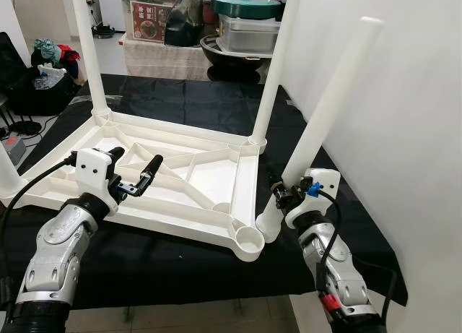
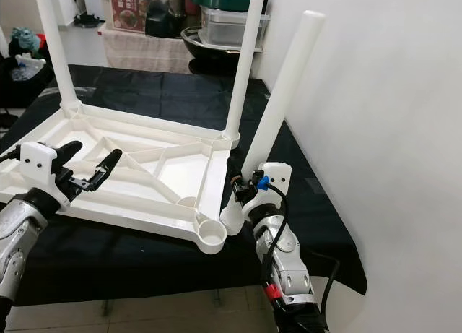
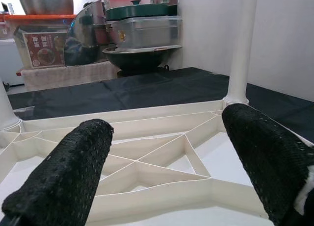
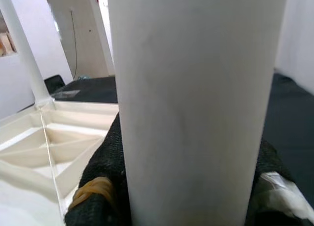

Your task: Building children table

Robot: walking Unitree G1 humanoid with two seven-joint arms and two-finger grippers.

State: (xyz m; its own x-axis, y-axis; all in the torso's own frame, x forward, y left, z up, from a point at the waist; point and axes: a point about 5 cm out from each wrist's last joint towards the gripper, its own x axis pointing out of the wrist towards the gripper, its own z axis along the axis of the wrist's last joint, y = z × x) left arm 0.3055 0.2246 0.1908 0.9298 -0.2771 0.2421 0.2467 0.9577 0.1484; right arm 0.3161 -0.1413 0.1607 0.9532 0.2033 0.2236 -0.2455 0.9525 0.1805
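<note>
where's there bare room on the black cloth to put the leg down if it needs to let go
Bare black cloth runs along the near edge, in front of the upturned tabletop, between the two arms. More lies beyond the tabletop, before the boxes. It is crowded at the near corner socket, where the right gripper holds the tilted leg.

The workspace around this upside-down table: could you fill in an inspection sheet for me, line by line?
Surface: black cloth over a low platform.
Job's things: white tabletop lies underside up; two legs stand upright in far corner sockets; near-right socket is open; loose leg tilts beside it, its foot just outside the socket.
Clutter: nothing seen on the cloth.
Grippers: right gripper shut on the loose leg near its foot; left gripper open, above the tabletop's ribs.
Cables: black cable at the left wrist; floor cables far left.
Surroundings: white wall right; stacked pots and boxes behind; bag of clothes far left.
</note>
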